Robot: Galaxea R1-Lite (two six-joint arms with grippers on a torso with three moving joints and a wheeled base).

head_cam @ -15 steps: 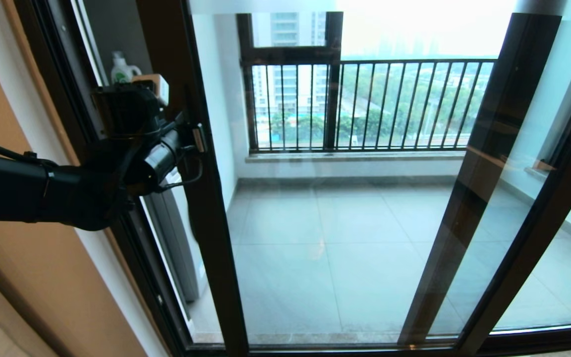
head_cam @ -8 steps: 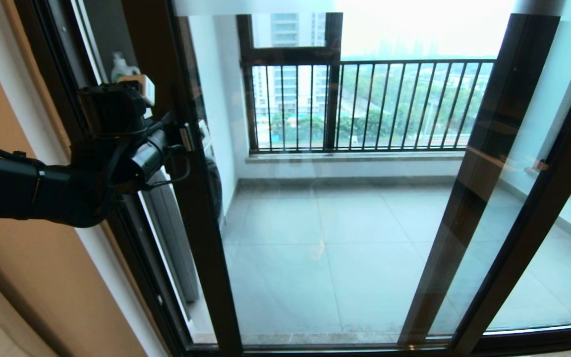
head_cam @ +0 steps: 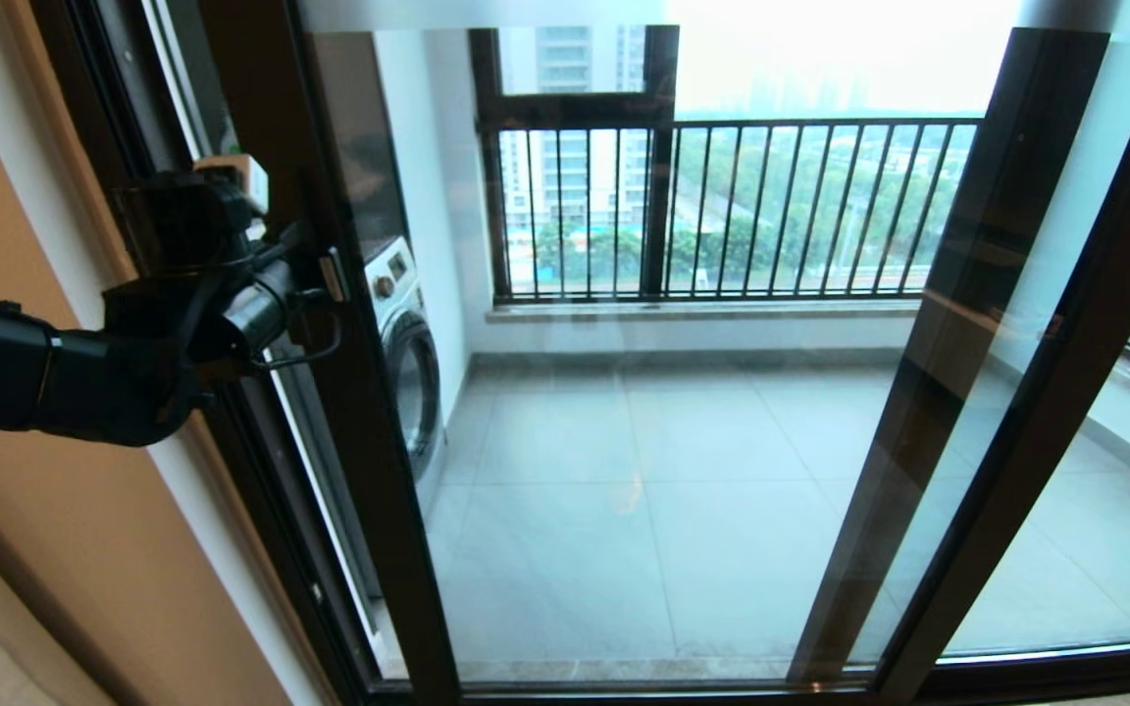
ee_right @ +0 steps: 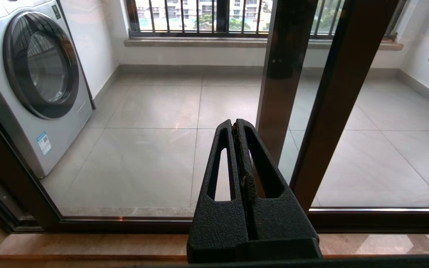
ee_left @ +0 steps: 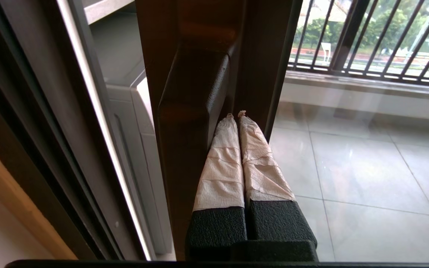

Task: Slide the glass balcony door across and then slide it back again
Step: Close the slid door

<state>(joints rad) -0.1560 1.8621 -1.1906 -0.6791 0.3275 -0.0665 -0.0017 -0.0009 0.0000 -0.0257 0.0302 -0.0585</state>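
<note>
The glass balcony door is a clear pane in a dark-brown frame, and its left upright stands close to the door jamb. My left gripper is at that upright at handle height. In the left wrist view its taped fingertips are shut together, with nothing between them. They are tucked in the slot between the dark bar pull handle and the upright. The door's right upright crosses the right wrist view. My right gripper hangs low before the glass, shut and empty, out of the head view.
A washing machine stands on the balcony behind the glass, near the left wall. The handle-less glass panel's upright stands behind the door at the right. A black barred railing closes the far side. The floor track runs along the bottom.
The door has slid left with my left gripper at its handle. The gap at the jamb has narrowed, and the washing machine now shows through the glass.
</note>
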